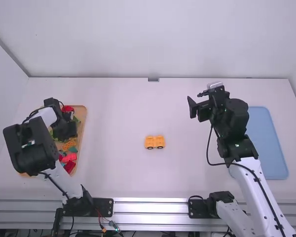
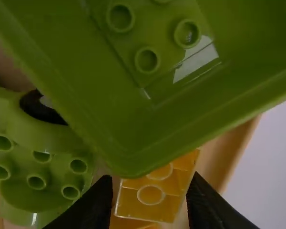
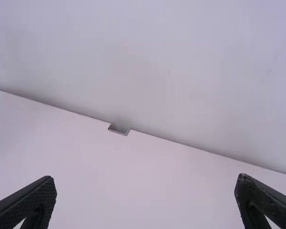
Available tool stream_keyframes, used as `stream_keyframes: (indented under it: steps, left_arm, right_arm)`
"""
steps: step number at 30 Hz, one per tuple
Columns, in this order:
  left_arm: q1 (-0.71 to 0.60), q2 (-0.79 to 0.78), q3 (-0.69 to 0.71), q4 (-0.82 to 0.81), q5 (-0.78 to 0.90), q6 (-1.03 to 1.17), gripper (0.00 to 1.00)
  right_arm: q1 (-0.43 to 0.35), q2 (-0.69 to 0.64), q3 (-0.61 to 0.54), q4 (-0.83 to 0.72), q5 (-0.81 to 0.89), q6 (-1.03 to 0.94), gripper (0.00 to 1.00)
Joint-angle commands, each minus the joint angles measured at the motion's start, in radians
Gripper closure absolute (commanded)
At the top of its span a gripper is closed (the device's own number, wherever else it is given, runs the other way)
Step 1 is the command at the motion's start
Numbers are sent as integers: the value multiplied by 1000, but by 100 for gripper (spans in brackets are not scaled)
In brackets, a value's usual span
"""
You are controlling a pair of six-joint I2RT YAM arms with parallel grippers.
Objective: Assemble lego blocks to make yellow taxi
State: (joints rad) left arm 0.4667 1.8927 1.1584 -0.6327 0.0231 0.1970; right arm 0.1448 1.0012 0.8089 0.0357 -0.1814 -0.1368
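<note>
Block-picking step: left gripper [image 2: 151,179], fingers parted, straddles a yellow block [image 2: 157,210] — apparently ungripped; closure should follow — right gripper [image 3: 145,180] wide.

A little yellow-orange car [image 1: 154,142] stands upright in the middle, and red, green and yellow blocks [image 1: 69,167] lie jumbled on the left.

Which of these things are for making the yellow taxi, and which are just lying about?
Likely for the job:
- orange-yellow wheeled piece, mid-table
- orange-yellow brick, at the left pincer
- wooden tray, holding the blocks

Probably just lying about:
- green pieces
- red pieces
- blue tray, though its purpose is unclear
</note>
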Motion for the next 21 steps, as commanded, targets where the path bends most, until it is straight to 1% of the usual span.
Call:
stream_keyframes:
  steps: [1,5,10,15,16,17,20,21]
  left_arm:
    - [3,-27,-8,-10,48,47,63]
    - [5,-27,-21,6,36,37,68]
    - [5,-27,-55,45,11,36,66]
    - [3,-27,-57,57,10,35,57]
    - [5,-27,-57,64,11,31,52]
    - [3,-27,-57,76,11,23,51]
    - [5,-27,-57,89,11,13,52]
    - [4,-27,-57,89,14,13,55]
  right_arm:
    - [0,-1,42,5,-6,6,2]
    - [0,-1,42,3,-6,7,1]
    - [0,-1,42,4,-6,10,1]
    - [0,-1,42,5,-6,10,1]
    - [0,-1,42,4,-5,9,2]
    - [0,-1,42,3,-6,10,2]
    - [0,-1,42,2,-6,10,2]
    - [0,-1,42,2,-6,10,1]
